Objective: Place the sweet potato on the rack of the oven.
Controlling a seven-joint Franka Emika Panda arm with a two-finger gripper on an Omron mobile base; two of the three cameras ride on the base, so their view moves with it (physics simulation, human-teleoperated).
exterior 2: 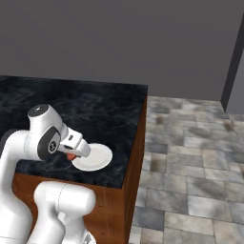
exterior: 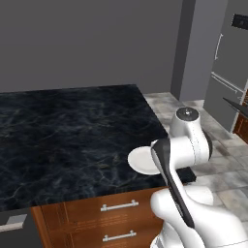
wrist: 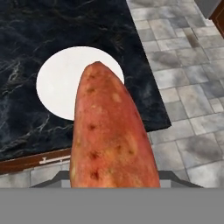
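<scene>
The sweet potato (wrist: 111,135), orange-red with dark spots, looms large in the hand view and points away from the camera. My gripper (exterior 2: 75,151) is shut on it, and the tuber hides the fingertips. In the right base view a small orange piece of the sweet potato (exterior 2: 71,156) shows under the hand. It hangs just above the near-left rim of a round white plate (wrist: 57,83). The rack is out of view. Steel appliance fronts (exterior: 226,72) stand at the far right, and I cannot tell which is the oven.
The white plate (exterior 2: 95,157) lies near the front right corner of the black marble counter (exterior: 72,131). Wooden drawers with silver handles (exterior: 118,207) sit below it. A grey tiled floor (exterior 2: 190,157) lies to the right, and a thin dark slab (exterior: 236,106) juts out at the right edge.
</scene>
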